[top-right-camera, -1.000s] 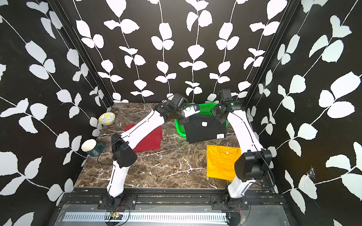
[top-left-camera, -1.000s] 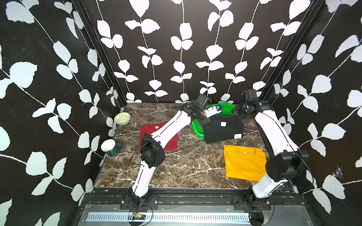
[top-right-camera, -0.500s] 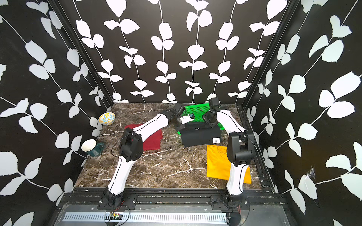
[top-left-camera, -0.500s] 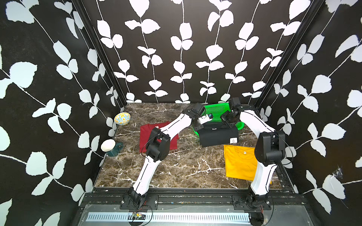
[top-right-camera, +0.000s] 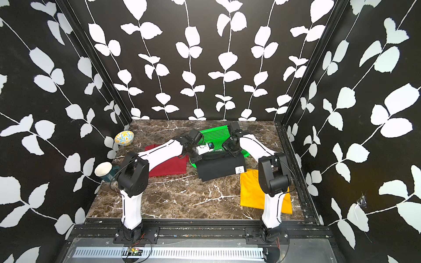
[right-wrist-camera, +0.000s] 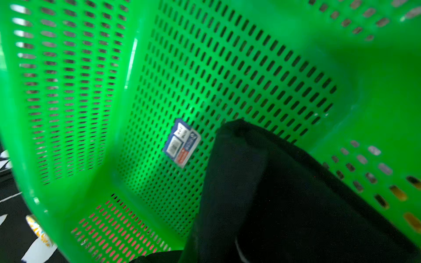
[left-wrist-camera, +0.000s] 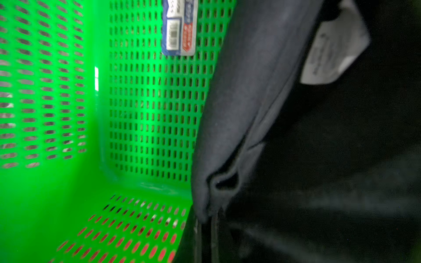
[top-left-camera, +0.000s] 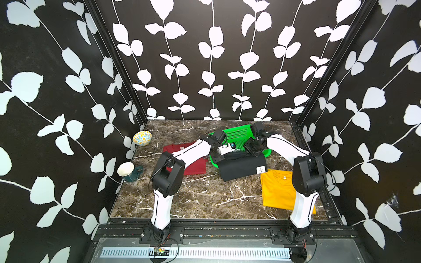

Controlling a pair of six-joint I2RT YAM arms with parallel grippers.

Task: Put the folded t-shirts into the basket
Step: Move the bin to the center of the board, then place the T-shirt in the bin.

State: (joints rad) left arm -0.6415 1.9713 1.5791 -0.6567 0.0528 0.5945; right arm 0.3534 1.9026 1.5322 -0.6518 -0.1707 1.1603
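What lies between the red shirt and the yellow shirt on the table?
The black shirt, its far edge inside the green basket; both top views show it.

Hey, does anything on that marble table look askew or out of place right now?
The folded black t-shirt drapes crookedly over the near rim of the bright green perforated plastic basket, mostly outside it on the table.

The green mesh basket [top-left-camera: 237,135] sits just right of the frame's middle in both top views. The black t-shirt [top-left-camera: 242,167], with a white label at its lower right corner, drapes over the basket's lower rim. Its bunched upper edge lies inside and the rest spreads below. The red t-shirt [top-left-camera: 197,167] lies flat left of the basket. The yellow t-shirt [top-left-camera: 276,190] lies flat at lower right.
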